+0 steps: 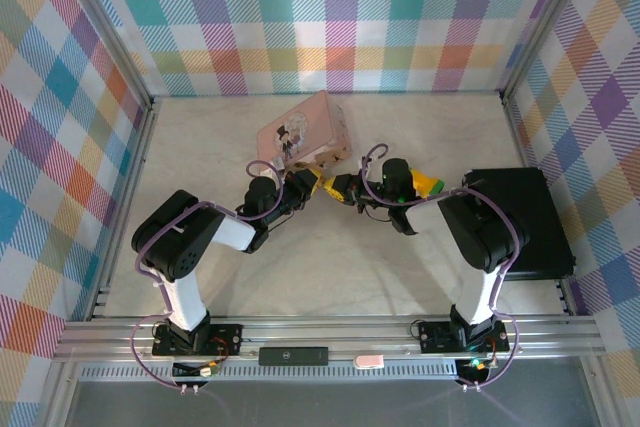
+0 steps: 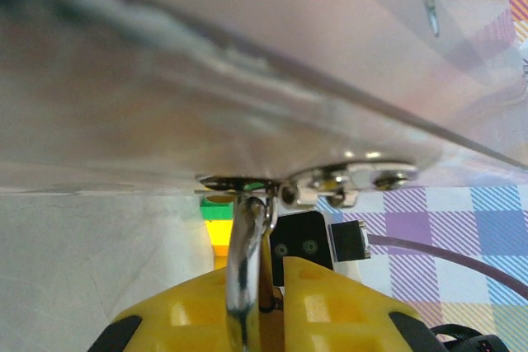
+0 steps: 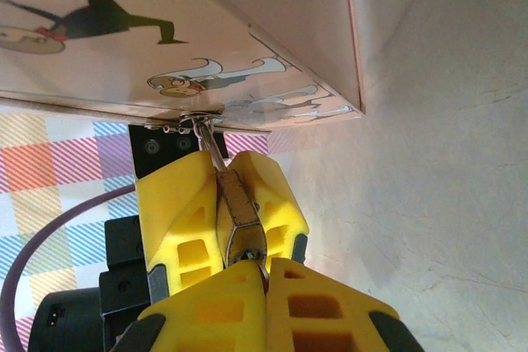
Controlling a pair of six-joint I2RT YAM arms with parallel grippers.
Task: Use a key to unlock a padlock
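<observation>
- The padlock (image 3: 236,204) hangs by its shackle (image 2: 244,257) at the metal hasp (image 2: 355,177) of the pink box (image 1: 300,130), on the far middle of the worktop (image 1: 400,267).
- The left tool (image 2: 262,302) is grasping the padlock.
- The right tool (image 3: 266,282) is clenched on a small silvery piece (image 3: 246,251) just below it.

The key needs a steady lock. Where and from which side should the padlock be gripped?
Probably the padlock's brass body, pinched across its flat faces, coming from one side. The shackle is hooked through the clasp of the pink box, and the body's end opposite it should stay uncovered.
</observation>
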